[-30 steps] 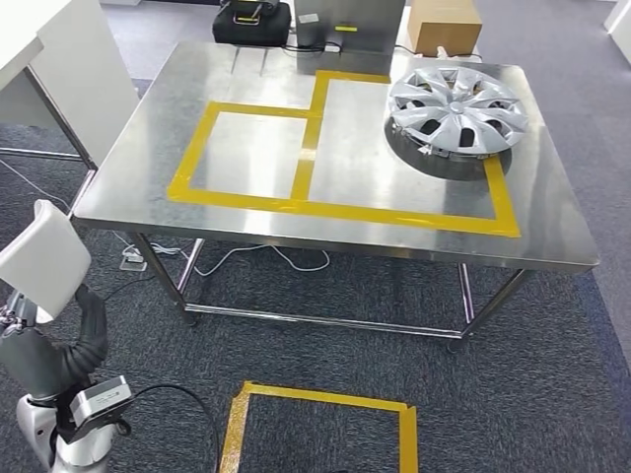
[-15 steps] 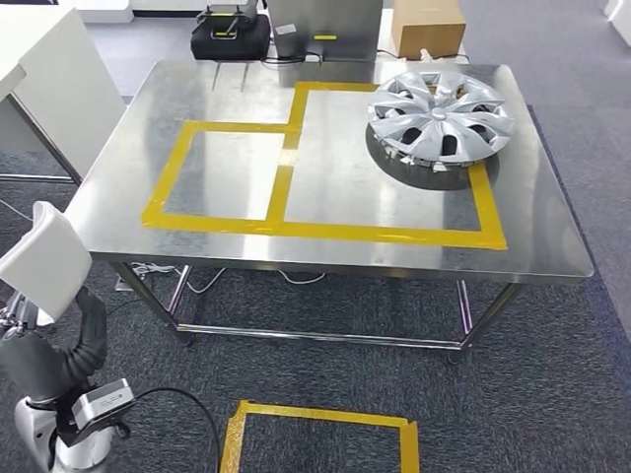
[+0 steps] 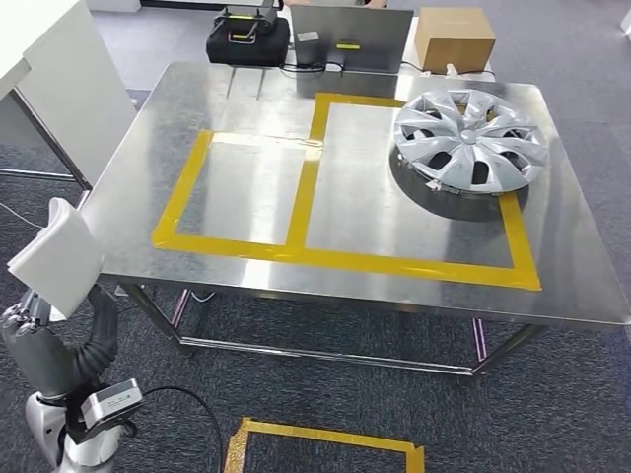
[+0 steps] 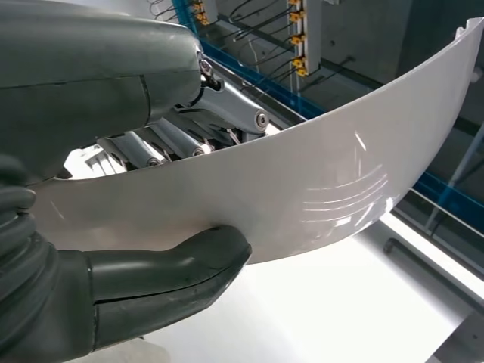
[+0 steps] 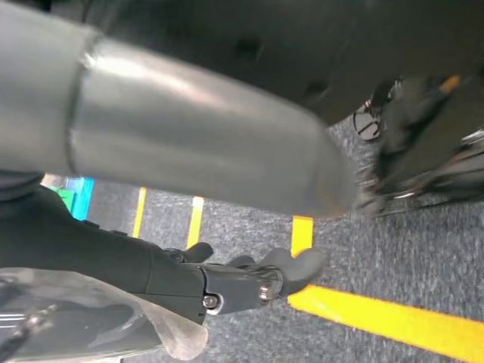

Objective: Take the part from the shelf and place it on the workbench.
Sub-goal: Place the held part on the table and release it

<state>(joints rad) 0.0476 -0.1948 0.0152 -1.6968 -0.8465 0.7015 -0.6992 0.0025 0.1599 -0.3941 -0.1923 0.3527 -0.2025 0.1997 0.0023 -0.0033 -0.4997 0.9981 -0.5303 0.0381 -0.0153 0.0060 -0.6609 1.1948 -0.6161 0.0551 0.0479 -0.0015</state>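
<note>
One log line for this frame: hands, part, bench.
left hand: holds white part | right hand: holds nothing, hangs over floor | bench: hubcap on it, part not placed

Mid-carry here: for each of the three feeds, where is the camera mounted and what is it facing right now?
Head view: high on the body, looking forward and down at the steel workbench with its hubcap; the left hand shows holding the white part.
Left wrist view: behind the left hand, facing the curved white part it grips.
Right wrist view: behind the right hand, facing carpet with yellow tape.
Shared: head and left wrist views both show the white part.
</note>
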